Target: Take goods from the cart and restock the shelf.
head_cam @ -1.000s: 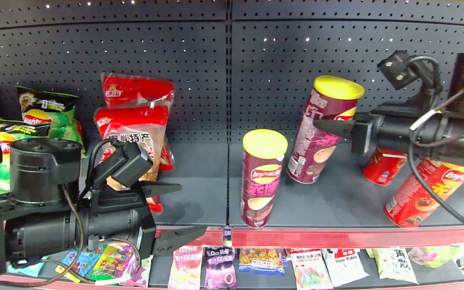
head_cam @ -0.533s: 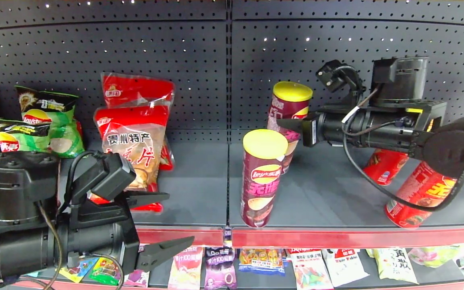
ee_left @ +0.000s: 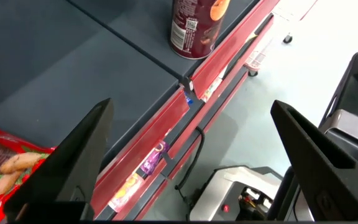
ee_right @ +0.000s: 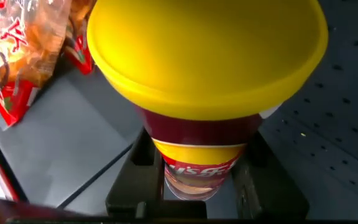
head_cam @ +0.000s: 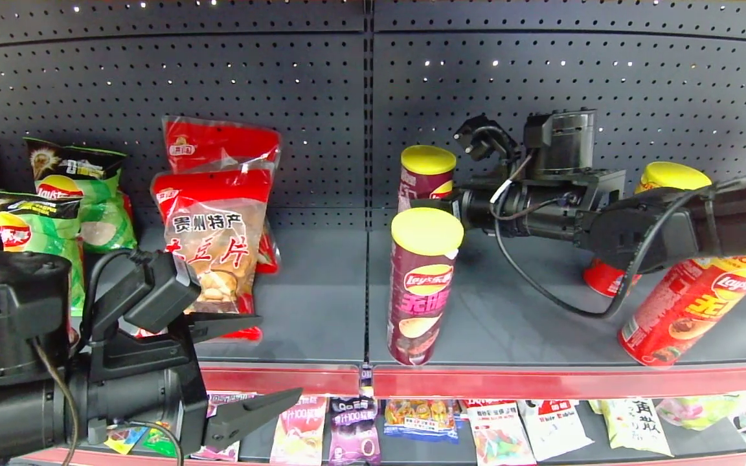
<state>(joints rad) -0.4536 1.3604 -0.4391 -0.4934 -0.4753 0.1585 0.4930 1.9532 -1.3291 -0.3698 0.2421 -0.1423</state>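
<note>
My right gripper (head_cam: 426, 202) is shut on a purple chip can with a yellow lid (head_cam: 426, 176), held upright far back on the shelf (head_cam: 528, 323). In the right wrist view the can (ee_right: 207, 56) stands between the gripper's (ee_right: 194, 183) two dark fingers. Its lower part is hidden behind a second purple can (head_cam: 423, 285), which stands at the shelf's front edge. My left gripper (head_cam: 250, 366) hangs open and empty at the lower left, in front of the red shelf lip (head_cam: 541, 382). The left wrist view has that gripper (ee_left: 191, 162) spread wide above the lip, with the front can (ee_left: 194, 28) farther off.
Red potato-chip bags (head_cam: 217, 226) and green chip bags (head_cam: 56, 207) fill the shelf's left side. A tilted red can (head_cam: 690, 304) and another red can (head_cam: 606, 277) sit at the right. Small snack packets (head_cam: 353, 427) line the lower shelf. Bare shelf lies between the bags and the cans.
The right arm has carried the purple can left and toward the back, from tilted to upright behind the front can. The left arm has shifted a little to the left, still open.
</note>
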